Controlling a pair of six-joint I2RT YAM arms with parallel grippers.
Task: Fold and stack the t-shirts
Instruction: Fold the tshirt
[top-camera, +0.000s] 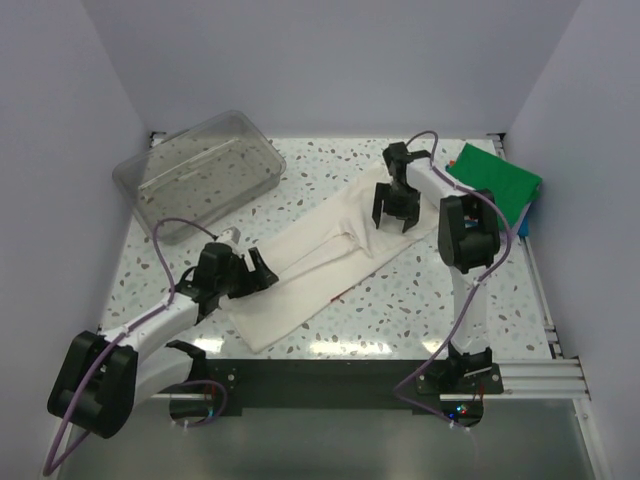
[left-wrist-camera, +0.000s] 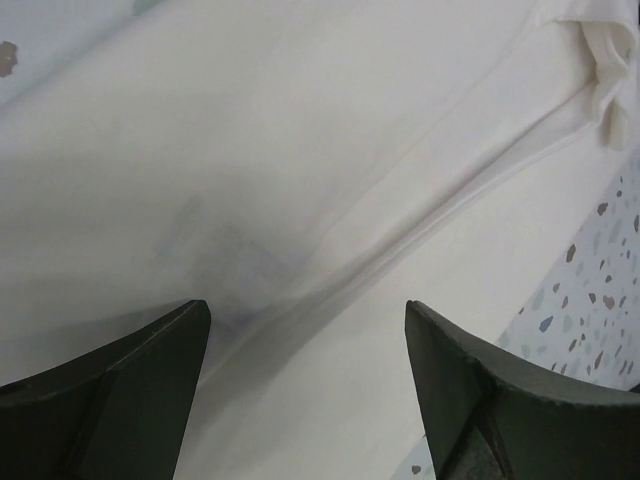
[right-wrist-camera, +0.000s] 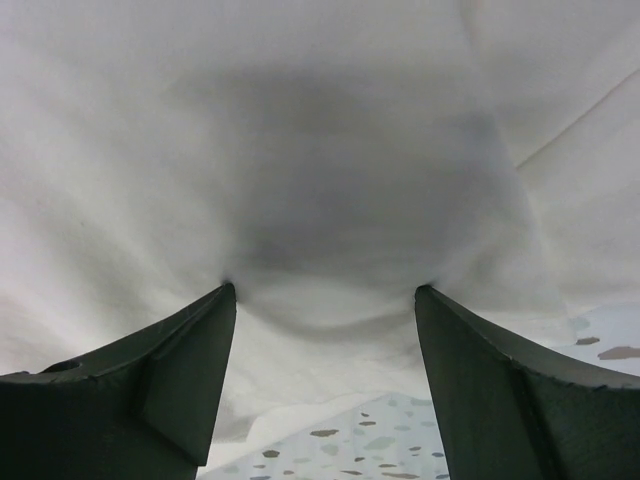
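Cream shirt, folded to a long strip, lies diagonally across mid-table. Left gripper sits at its near-left end, jaws wide, holding nothing. Right gripper has its jaws wide and its fingertips pressing into the far-right part. Green shirt lies folded far right. Tub stands far left.

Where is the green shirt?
In the top view, the green shirt sits folded at the table's far right corner, just beside the right arm, away from the cream shirt in the middle.
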